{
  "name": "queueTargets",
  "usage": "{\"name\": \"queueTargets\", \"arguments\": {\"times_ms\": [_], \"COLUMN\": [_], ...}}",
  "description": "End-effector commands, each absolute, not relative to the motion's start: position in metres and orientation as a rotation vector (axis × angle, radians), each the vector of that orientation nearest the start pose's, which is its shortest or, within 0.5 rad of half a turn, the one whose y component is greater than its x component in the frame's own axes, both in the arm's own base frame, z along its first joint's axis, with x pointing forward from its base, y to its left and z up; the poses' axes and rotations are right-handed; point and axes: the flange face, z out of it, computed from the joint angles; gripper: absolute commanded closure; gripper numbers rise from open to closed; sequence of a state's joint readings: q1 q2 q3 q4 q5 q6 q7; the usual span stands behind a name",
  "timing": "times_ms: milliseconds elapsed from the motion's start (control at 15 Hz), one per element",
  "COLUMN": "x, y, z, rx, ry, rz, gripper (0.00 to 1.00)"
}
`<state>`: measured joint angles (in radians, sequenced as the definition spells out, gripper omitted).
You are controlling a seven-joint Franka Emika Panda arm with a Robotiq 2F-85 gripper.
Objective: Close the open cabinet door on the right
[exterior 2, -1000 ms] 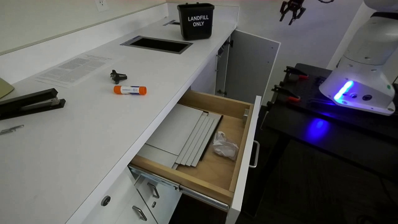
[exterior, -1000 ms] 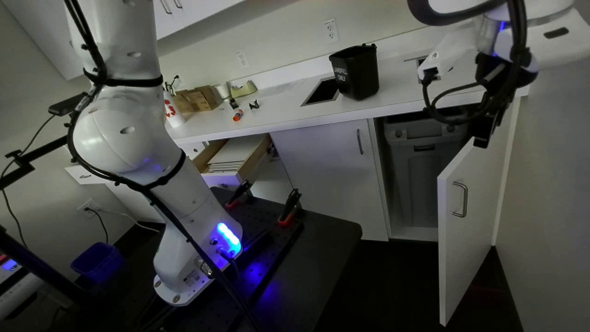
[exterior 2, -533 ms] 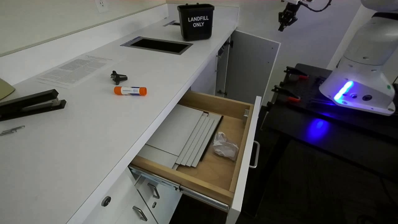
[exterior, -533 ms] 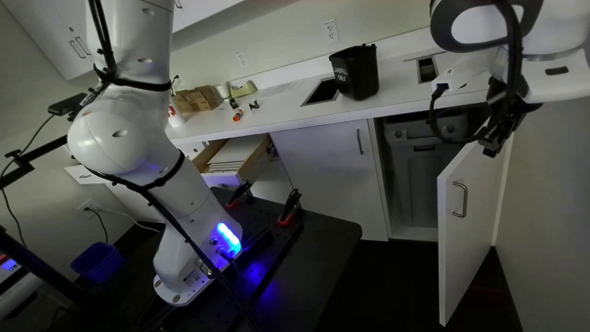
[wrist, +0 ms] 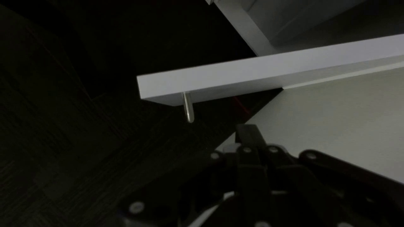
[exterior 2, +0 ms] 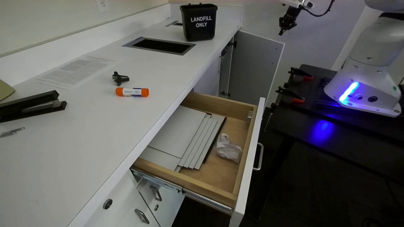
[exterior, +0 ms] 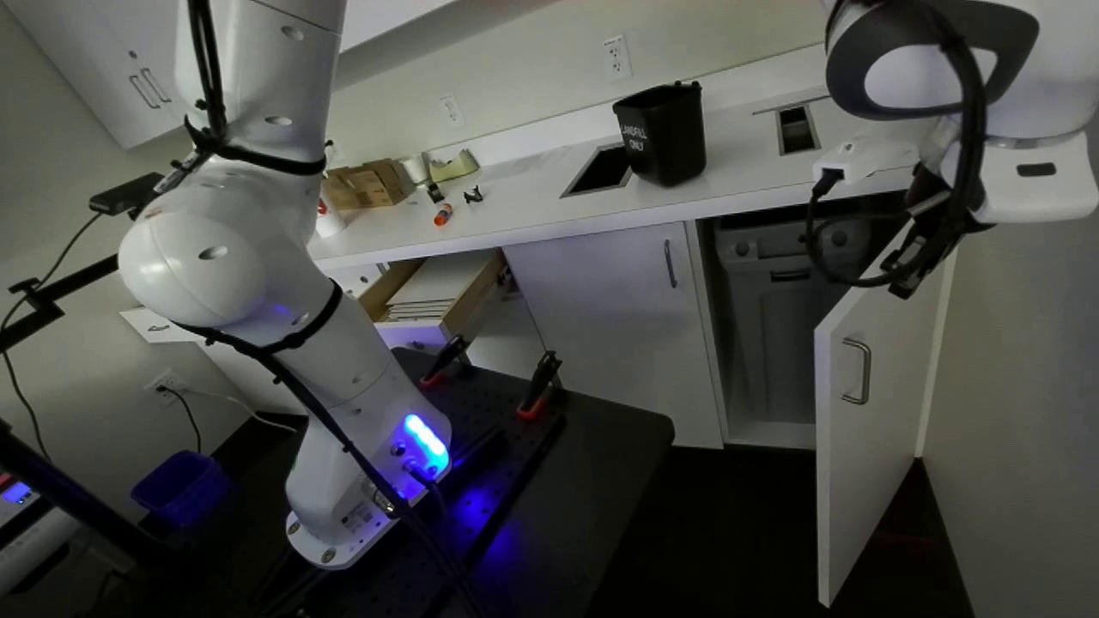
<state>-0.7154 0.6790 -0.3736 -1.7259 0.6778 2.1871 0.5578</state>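
The cabinet door (exterior: 880,412) stands open at the end of the counter (exterior: 532,193), swung outward and standing near the side wall (exterior: 1013,369). Its metal handle (exterior: 867,373) sits on the outer face, near the free edge. In the open space beneath the counter stands a tall gray bin (exterior: 781,343), and the next door (exterior: 618,326) over is closed.

The gripper (wrist: 248,130) points downward at a slant near the top of the door. In the wrist view its jaws are together, the tips side by side, and they lie on the handle side, with a gap showing between them and the door's upper edge. That view is dark and the fingers blur, so how high they stand against the edge is hard to judge.

In an exterior view a drawer (exterior 2: 217,176) is pulled out, holding a fanned stack of flat gray boards (exterior 2: 180,132) and a crumpled white wad (exterior 2: 228,148). On the counter lie a glue stick (exterior 2: 132,92) with orange ends, a black stapler (exterior 2: 28,102) and a printed sheet of paper (exterior 2: 75,71). A black bin (exterior 2: 199,33) marked "LANDFILL ONLY" stands upright beside a rectangular hole (exterior 2: 164,45) in the counter. The arm's base (exterior: 369,472) rests on a black table (exterior: 601,438), with two black and red clamps (exterior: 538,390) near it.
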Motion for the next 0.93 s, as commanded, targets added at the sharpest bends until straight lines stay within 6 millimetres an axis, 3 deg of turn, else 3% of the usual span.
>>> {"name": "queueTargets", "arguments": {"times_ms": [0,867], "x": [0.349,0.371], "y": [-0.562,-0.542], "z": [0.193,0.160], "rx": [-1.501,-1.521], "ry": [2.381,2.314], "rz": [0.124,0.216], "gripper": [1.00,1.00]}}
